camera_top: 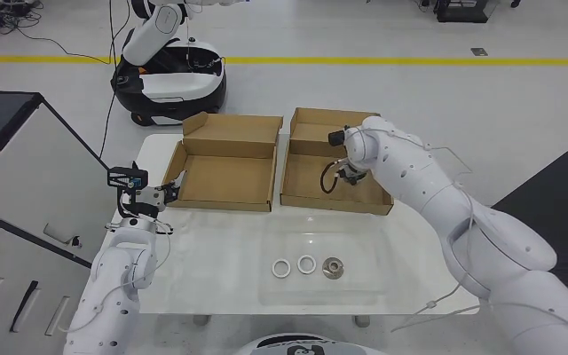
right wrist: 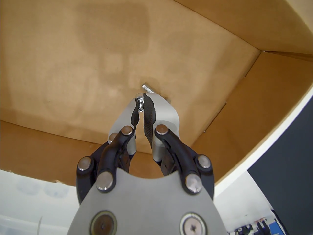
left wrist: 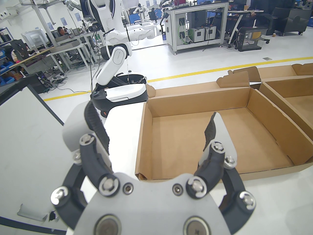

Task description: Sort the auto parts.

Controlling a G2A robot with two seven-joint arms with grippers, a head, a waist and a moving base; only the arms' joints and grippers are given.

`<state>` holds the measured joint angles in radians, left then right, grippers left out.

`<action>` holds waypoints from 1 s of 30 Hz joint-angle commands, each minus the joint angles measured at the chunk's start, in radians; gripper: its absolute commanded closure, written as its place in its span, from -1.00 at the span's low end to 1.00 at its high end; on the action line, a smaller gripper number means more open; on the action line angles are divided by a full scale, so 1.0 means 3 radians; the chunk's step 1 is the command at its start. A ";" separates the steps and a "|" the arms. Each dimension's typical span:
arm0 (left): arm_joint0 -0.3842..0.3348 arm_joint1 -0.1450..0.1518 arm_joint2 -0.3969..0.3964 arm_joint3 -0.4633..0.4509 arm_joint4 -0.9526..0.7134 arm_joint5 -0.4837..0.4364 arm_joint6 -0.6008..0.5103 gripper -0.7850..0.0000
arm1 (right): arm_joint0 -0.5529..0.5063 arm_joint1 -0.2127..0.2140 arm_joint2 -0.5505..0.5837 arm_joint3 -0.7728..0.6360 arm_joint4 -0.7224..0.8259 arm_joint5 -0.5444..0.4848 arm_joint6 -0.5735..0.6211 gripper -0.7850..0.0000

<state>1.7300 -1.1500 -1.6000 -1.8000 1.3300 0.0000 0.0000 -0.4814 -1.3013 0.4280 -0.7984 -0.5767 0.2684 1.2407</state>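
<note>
The right claw point(right wrist: 141, 101) is hanging inside the right-hand cardboard box point(camera_top: 335, 205), its pads pressed together and pinching a small threaded bolt point(right wrist: 147, 88). The threaded shank is sitting between the fingertips. Another bolt is lying past them on the box floor, and I cannot tell whether the held one is touching the cardboard.

That thin grip is the main risk. With the bolt held only at the fingertips, it is likely to pivot or slip early if the arm jolts. Released from any height, or while tilted, it could bounce or roll, though the box walls should be keeping it in. If the claw goes lower, the bolt could be driven into the cardboard, which could dent the floor or shove the box across the counter point(camera_top: 213, 257).

The left claw point(left wrist: 152, 112) is hovering spread wide and holding nothing, just beside the outer edge of the left-hand cardboard box point(left wrist: 244, 133), which is lying empty. A careless swing from there could clip that wall.

Two white rings point(camera_top: 281, 268) point(camera_top: 307, 264) and a round metal part point(camera_top: 333, 266) are waiting in a row near the counter's front, well apart from both boxes. They are sitting close together, so a wide claw reaching for one may be nudging its neighbour, and a ring going in with the bolt would spoil the sort.
</note>
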 commanded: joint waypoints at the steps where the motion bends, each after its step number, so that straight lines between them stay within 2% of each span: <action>1: 0.0000 0.0000 0.0000 0.0000 0.0000 0.0000 0.0000 -1.00 | -0.0010 -0.0003 0.0012 -0.0001 -0.0013 -0.0002 0.0010 1.00; 3: 0.0000 0.0000 0.0000 0.0000 0.0000 0.0000 0.0000 -1.00 | -0.0017 -0.0005 0.0026 -0.0002 -0.0028 0.0000 0.0021 0.97; 11: 0.0000 0.0000 0.0000 0.0000 0.0000 0.0000 0.0000 -1.00 | -0.0050 -0.0007 0.0098 -0.0004 -0.0075 -0.0015 0.0033 0.42; 14: 0.0000 0.0000 0.0000 0.0000 0.0000 0.0000 0.0000 -1.00 | -0.0057 -0.0003 0.0131 -0.0015 -0.0101 -0.0011 0.0032 0.32; 18: 0.0000 0.0000 0.0000 0.0000 0.0000 0.0000 0.0000 -1.00 | -0.0043 0.0019 0.0196 -0.0114 -0.0151 -0.0031 0.0033 0.05; 20: 0.0000 0.0000 0.0000 0.0000 0.0000 0.0000 0.0000 -1.00 | -0.0027 0.0040 0.0250 -0.0182 -0.0167 -0.0042 0.0049 -0.58; 21: 0.0000 0.0000 0.0000 0.0000 0.0000 0.0000 0.0000 -1.00 | -0.0016 0.0055 0.0282 -0.0225 -0.0178 -0.0049 0.0064 -0.81; 22: 0.0000 0.0000 0.0000 0.0000 0.0000 0.0000 0.0000 -1.00 | -0.0011 0.0071 0.0313 -0.0270 -0.0193 -0.0055 0.0074 -0.95; 23: 0.0000 0.0000 0.0000 0.0000 0.0000 0.0000 0.0000 -1.00 | -0.0008 0.0090 0.0351 -0.0318 -0.0200 -0.0063 0.0096 -1.00; 30: 0.0000 0.0000 0.0000 0.0000 0.0000 0.0000 0.0000 -1.00 | -0.0065 0.0261 0.0670 -0.0824 -0.0280 -0.0078 0.0295 -1.00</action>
<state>1.7300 -1.1500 -1.6000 -1.8000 1.3300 0.0000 0.0000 -0.4959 -1.2303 0.6157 -1.0203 -0.6563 0.2430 1.3189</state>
